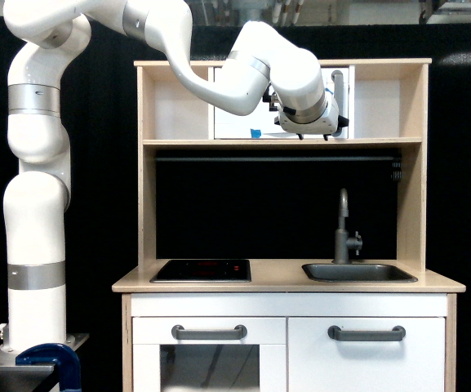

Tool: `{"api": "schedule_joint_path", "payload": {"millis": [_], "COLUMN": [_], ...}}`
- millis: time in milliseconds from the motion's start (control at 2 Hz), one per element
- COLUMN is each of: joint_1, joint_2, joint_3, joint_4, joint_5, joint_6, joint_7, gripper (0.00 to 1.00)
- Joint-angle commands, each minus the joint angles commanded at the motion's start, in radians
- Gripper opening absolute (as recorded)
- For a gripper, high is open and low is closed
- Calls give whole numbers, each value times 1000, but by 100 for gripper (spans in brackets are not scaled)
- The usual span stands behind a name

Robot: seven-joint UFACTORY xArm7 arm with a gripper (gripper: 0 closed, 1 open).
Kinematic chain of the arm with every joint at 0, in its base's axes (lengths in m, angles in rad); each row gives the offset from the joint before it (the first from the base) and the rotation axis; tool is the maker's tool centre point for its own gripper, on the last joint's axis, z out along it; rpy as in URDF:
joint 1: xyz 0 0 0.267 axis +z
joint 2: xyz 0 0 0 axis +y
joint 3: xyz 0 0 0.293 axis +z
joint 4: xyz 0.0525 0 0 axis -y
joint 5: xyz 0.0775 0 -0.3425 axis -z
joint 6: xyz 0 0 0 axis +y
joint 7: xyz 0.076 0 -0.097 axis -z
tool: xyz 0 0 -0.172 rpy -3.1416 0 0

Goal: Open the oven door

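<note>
1. The gripper [317, 131] sits at the end of the white arm, in front of the lower right part of the wide flat white oven door [235, 114]; its dark fingertips show at its lower edge, spread open.
2. The vertical grey bar handle [337, 91] runs along the door's right edge, just right of the gripper; contact cannot be judged.
3. The door lies flat in the upper shelf of the light wooden play kitchen [411, 163], apparently closed.
4. Below, a grey tap [343, 224] stands behind the dark sink [357, 272], with a black hob [202, 270] at left.
</note>
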Motion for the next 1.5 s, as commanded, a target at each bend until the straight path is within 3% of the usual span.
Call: {"api": "schedule_joint_path", "payload": {"millis": [500, 1500], "joint_1": [3, 10], "joint_2": [61, 142], "joint_3": [96, 200], "joint_4": [184, 306], "joint_5": [36, 68], "joint_6": [-65, -164], "joint_7": [140, 198], "gripper": [100, 100]}}
